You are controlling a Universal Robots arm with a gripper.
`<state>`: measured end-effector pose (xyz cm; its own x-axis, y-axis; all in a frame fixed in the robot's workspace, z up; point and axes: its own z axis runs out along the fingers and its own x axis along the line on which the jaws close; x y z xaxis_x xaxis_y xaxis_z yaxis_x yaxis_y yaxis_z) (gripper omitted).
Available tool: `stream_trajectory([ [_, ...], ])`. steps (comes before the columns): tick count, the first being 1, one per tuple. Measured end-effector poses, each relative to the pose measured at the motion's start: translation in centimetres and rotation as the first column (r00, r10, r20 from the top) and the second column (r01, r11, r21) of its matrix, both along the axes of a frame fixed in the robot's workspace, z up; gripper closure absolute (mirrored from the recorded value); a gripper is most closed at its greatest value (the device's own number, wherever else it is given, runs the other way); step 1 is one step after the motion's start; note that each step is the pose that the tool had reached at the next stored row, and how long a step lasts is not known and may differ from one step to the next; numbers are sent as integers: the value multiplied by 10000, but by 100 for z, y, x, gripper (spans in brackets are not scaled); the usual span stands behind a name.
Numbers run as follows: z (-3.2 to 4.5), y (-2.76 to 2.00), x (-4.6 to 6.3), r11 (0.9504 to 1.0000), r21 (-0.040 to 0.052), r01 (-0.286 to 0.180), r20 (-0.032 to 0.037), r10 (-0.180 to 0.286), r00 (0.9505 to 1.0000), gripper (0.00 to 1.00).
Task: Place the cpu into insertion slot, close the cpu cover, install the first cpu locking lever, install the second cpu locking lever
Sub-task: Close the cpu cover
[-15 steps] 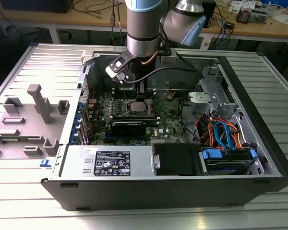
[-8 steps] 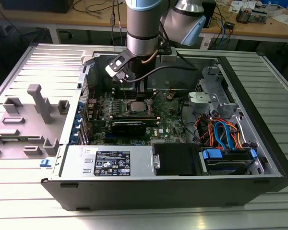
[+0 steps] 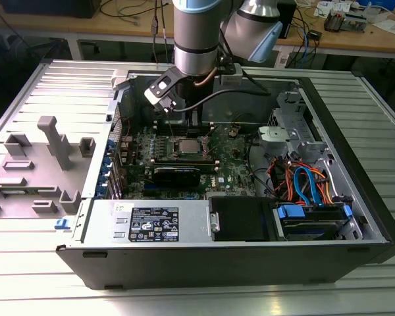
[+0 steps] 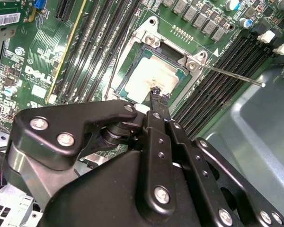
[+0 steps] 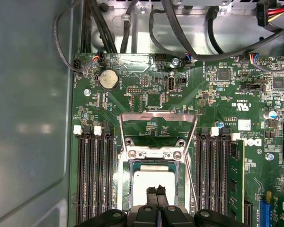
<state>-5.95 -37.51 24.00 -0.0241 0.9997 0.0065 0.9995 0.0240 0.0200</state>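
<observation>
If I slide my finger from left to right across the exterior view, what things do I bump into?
grey plastic blocks → cpu → orange and blue cables → black edge of the case

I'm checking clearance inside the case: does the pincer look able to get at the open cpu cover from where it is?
Probably yes: the pincer hangs over the seated cpu, and the cpu cover stands open just beyond it with nothing between.

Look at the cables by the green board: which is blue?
The wide flat blue cable, arching at the exterior view's right; thinner orange cables run beside it.
</observation>
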Motion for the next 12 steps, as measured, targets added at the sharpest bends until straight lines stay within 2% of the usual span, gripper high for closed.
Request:
stream_trajectory([
  [12, 61, 0, 0, 10000, 1, 1, 0, -1, 10000, 89],
])
